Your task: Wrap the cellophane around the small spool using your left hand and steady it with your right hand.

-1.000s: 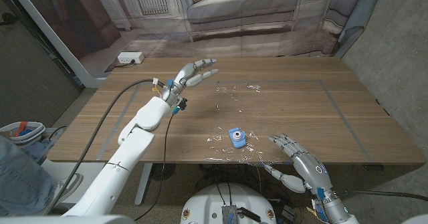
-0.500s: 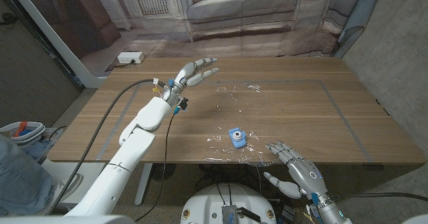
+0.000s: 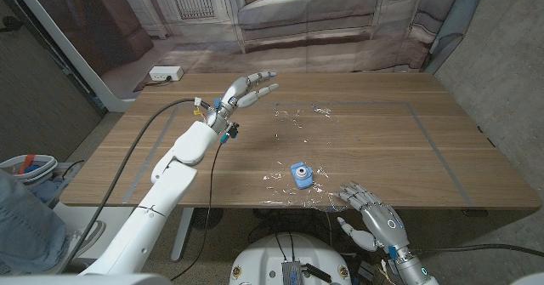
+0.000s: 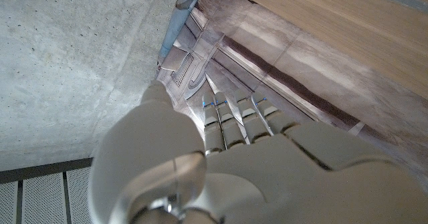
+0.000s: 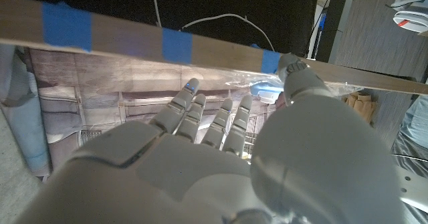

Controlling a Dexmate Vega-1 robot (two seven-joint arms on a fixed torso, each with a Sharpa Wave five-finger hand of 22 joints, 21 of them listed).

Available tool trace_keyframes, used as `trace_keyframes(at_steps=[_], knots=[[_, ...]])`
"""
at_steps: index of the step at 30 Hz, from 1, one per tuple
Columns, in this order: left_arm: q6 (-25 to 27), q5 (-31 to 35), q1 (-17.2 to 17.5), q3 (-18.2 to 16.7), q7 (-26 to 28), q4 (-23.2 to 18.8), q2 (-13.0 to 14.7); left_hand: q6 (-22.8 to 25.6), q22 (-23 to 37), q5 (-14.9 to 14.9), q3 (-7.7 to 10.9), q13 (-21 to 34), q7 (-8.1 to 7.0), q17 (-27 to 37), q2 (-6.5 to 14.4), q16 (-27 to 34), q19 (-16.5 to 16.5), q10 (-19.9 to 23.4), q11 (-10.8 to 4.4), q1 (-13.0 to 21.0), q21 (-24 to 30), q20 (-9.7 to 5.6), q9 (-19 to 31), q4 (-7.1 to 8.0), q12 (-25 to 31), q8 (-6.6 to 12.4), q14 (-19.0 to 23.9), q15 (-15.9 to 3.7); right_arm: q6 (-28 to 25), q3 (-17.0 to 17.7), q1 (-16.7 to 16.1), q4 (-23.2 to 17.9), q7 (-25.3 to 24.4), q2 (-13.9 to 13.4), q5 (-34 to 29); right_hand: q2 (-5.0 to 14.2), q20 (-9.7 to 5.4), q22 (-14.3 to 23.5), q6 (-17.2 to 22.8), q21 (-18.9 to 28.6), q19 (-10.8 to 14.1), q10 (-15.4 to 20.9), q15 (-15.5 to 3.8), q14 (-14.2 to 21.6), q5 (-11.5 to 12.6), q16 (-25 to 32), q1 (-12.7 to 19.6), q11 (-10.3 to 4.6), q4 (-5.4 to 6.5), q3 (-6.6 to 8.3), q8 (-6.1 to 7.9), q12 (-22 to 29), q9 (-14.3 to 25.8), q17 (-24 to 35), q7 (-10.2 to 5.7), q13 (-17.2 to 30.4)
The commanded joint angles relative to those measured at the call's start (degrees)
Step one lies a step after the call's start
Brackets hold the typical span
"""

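Note:
The small blue spool (image 3: 300, 175) lies on the wooden table (image 3: 399, 140) near its front edge, on a strip of clear crinkled cellophane (image 3: 293, 187) that runs along the edge. More cellophane (image 3: 297, 115) glints farther back. My left hand (image 3: 246, 92) is raised over the far left part of the table, fingers stretched out and apart, holding nothing. My right hand (image 3: 367, 213) hovers at the front edge, right of the spool, fingers spread and empty. In the right wrist view the spool (image 5: 267, 90) and cellophane (image 5: 314, 87) show past my right hand (image 5: 200, 157).
A white power strip (image 3: 165, 74) lies on the table's far left corner. A black cable (image 3: 136, 149) runs along my left arm. Blue tape patches (image 5: 177, 47) mark the table's edge in the right wrist view.
My right hand has come down to just above the height of the table top. My left hand and the spool stay in place.

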Motion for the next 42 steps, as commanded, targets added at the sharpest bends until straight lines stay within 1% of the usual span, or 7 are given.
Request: trace_keyframes(at_steps=[1,10,15,19,32,39,42], knots=[[0.5,0.4,0.1,0.0,-0.2,-0.4,0.3,0.5,0.0,0.1,-0.18,0.0,0.14,0.1,-0.3,-0.1,0.1,0.5,0.08,0.0,0.0,0.46,0.1,0.46,0.0,0.26,0.7,-1.19,-1.4,-4.1,3.9,4.5,-3.7,-0.4,2.4,1.35,-7.12,0.2,4.7,0.5,1.2,2.1,-5.56,1.6,-0.5,0.6,1.0,-0.09,0.95,-0.77,1.37,0.9,0.2,0.4,-0.07,0.1],[0.3,0.1,0.5,0.0,0.0,-0.2,0.1,0.7,0.0,0.1,-0.23,0.0,-0.07,0.1,-0.2,-0.1,0.1,0.8,0.16,-0.2,0.0,0.61,0.0,0.58,0.0,0.29,0.7,-1.24,-2.1,-4.9,5.0,4.7,-6.3,-0.7,3.3,2.93,-7.03,0.3,13.5,1.1,3.3,5.5,-5.86,4.3,-2.3,1.0,1.2,-0.19,1.80,-3.41,3.17,1.6,0.1,0.4,-0.14,0.0],[0.2,-0.2,0.6,0.0,-0.2,0.0,0.1,0.7,0.0,0.1,-0.25,0.0,0.00,0.1,-0.2,-0.1,0.1,0.7,0.21,-0.2,0.0,0.65,0.0,0.64,0.0,0.25,0.7,-1.23,-2.0,-4.4,5.0,3.0,-7.2,-1.4,3.8,5.74,-7.11,0.5,23.3,1.6,5.5,9.5,-6.45,7.3,-4.7,1.2,0.3,-0.30,3.16,-6.31,4.52,2.2,-0.2,0.6,-0.31,-0.1],[0.5,-0.5,0.7,0.0,-0.4,0.2,0.1,0.8,0.0,0.1,-0.26,0.0,-0.02,0.1,-0.1,-0.1,0.0,0.8,0.09,-0.3,0.0,0.69,0.0,0.68,0.0,0.26,0.7,-1.21,-1.9,-3.7,4.7,0.9,-7.0,-2.4,3.9,8.05,-7.11,0.6,27.3,1.9,6.6,12.2,-6.90,8.9,-6.9,1.5,-0.7,-0.27,4.17,-7.86,4.60,2.5,-0.2,0.9,-0.36,-0.1],[3.6,0.0,0.6,0.4,-2.1,-0.6,1.2,0.8,0.0,0.1,-0.20,0.0,-0.02,0.0,0.0,-0.2,-0.3,0.8,0.18,-0.3,-0.2,1.13,0.0,0.66,-0.1,0.16,0.7,-1.05,-3.5,-0.9,3.8,-7.0,1.7,-4.3,6.0,9.22,-5.84,0.7,30.0,1.9,6.6,12.7,-6.06,9.9,-8.6,1.3,-0.9,-0.11,4.31,-8.56,4.74,2.3,-0.1,0.9,-0.37,-0.2],[4.0,4.6,0.6,1.7,-0.4,-1.3,2.2,1.1,0.0,0.1,0.03,-0.1,-0.81,-0.1,-0.3,-0.4,-1.1,0.9,-0.53,0.7,-0.4,1.84,0.0,0.00,-0.2,0.20,0.2,-1.31,-3.6,0.8,4.5,-9.6,8.1,-3.8,9.1,9.68,-5.13,0.7,30.3,1.8,6.5,13.5,-5.50,10.7,-9.1,1.4,-1.0,0.41,4.36,-8.59,4.56,2.4,-0.1,0.9,-0.36,-0.2],[4.1,10.6,0.6,2.8,1.2,-3.2,4.1,0.7,0.0,0.0,-0.02,-0.1,-1.10,-0.2,-0.9,-0.8,-1.8,0.3,-0.93,1.3,-0.6,2.61,0.0,-0.62,-0.5,0.00,-0.6,-1.58,-3.7,1.3,5.0,-10.7,10.2,-3.7,9.4,9.71,-4.91,0.7,30.4,1.7,6.4,13.7,-5.42,10.8,-9.3,1.4,-0.9,0.46,4.30,-8.60,4.52,2.5,-0.1,0.9,-0.35,-0.2]])
